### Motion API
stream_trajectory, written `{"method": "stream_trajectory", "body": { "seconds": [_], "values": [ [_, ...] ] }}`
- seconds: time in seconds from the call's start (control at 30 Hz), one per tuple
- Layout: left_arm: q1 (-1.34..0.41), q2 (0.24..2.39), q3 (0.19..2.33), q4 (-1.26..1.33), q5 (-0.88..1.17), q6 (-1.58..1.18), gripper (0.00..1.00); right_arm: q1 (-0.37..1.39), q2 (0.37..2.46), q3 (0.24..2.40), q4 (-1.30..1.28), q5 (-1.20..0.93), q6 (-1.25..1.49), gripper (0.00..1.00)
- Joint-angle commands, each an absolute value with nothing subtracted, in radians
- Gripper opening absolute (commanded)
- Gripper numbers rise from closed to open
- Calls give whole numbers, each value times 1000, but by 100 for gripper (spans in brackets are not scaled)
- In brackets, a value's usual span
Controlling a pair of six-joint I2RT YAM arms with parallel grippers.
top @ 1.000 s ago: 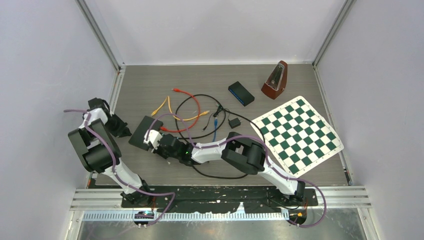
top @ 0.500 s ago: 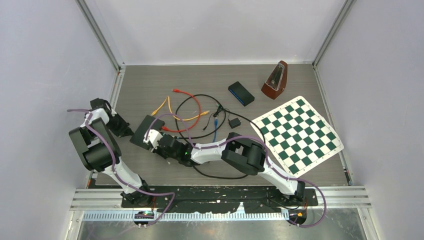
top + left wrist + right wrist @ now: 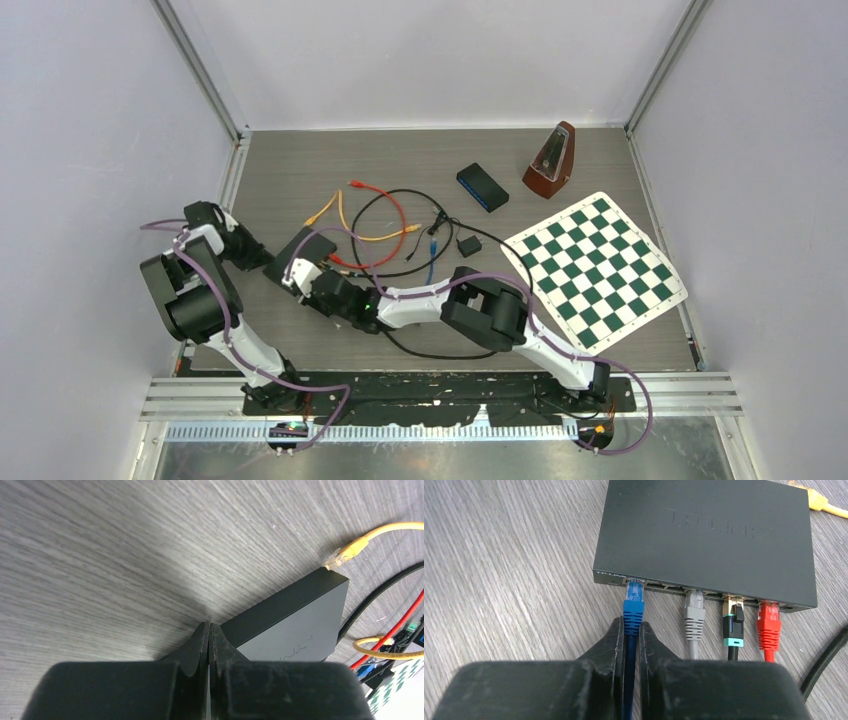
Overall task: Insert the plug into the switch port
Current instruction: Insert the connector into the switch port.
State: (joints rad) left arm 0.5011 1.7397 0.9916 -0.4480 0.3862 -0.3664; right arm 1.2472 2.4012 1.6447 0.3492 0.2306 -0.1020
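- One second back, the switch (image 3: pixel 305 250) lay nearer; it has since slid away and to the right. The left gripper (image 3: pixel 208 628), pinched shut and empty, has followed to its rear edge, probably bracing it.
- The right gripper (image 3: pixel 629 630) clamps the blue plug (image 3: pixel 633 602), whose tip is in the leftmost port; it seems not fully seated.
- Four plugs are at the ports: blue, grey (image 3: pixel 694 615), black (image 3: pixel 733 622), red (image 3: pixel 769 620). One yellow plug (image 3: pixel 350 550) lies loose.

Left gripper (image 3: pixel 208 628), mine: fingers pressed together, nothing btwn them. Tips at near edge of black switch (image 3: pixel 295 622), possibly touching. Yellow plug (image 3: pixel 345 554) at its far corner. Black cable (image 3: pixel 372 602) and red cable (image 3: pixel 400 630) on its right.
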Motion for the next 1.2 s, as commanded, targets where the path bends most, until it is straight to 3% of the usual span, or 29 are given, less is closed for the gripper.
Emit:
{"method": "stream_trajectory", "body": {
  "seconds": [0.0, 0.17, 0.4, 0.73, 0.97, 1.17],
  "values": [
    [462, 1733, 899, -677, 584, -386, 0, 1226, 2451, 1804, 423, 341, -54, 5],
    [473, 1714, 890, -706, 523, -358, 0, 1218, 2456, 1830, 350, 444, 25, 5],
    [512, 1662, 873, -709, 467, -346, 0, 1211, 2367, 1711, 370, 459, 24, 5],
    [501, 1654, 775, -591, 549, -416, 0, 1211, 2375, 1650, 484, 329, 20, 5],
    [481, 1645, 705, -483, 671, -504, 0, 1188, 2435, 1727, 476, 281, 21, 5],
    [461, 1657, 699, -499, 648, -475, 0, 1175, 2450, 1721, 521, 213, -49, 5]
  ]
}}
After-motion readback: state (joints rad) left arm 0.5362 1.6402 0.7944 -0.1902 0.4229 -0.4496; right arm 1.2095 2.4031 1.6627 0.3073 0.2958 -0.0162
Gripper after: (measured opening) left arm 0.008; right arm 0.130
